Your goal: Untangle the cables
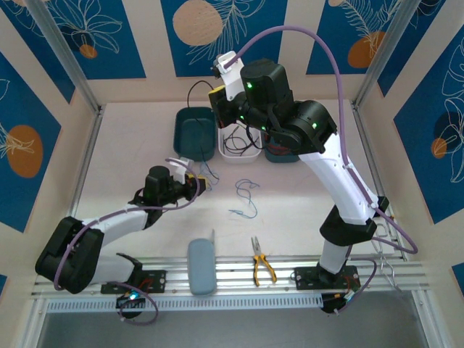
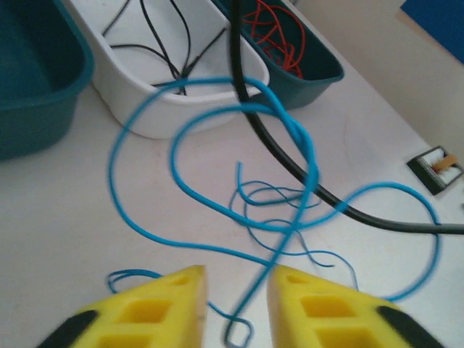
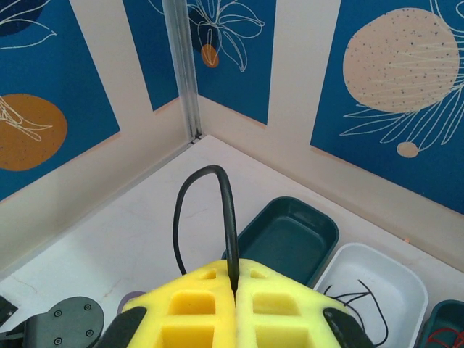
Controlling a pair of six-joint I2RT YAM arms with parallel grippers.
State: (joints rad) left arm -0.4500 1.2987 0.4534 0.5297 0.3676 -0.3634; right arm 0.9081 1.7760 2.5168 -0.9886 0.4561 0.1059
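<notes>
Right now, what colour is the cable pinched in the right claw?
Black; the cable in the right claw shows best in the right wrist view.

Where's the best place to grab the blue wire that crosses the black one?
Grip the blue wire on the single strand between the jaws of the left gripper, coming in from the near side. There it runs straight and alone, short of the loops that cross the black wire.

Light blue cable [image 2: 312,156], black cable [image 3: 230,217], red cables [image 2: 272,32] in a teal tray [image 2: 319,71], white tray [image 2: 145,119]. Wall panels [image 3: 254,87] are blue with white leaf outlines, a peach speckled circle, orange discs. Pliers [image 1: 261,264] have yellow handles.
</notes>
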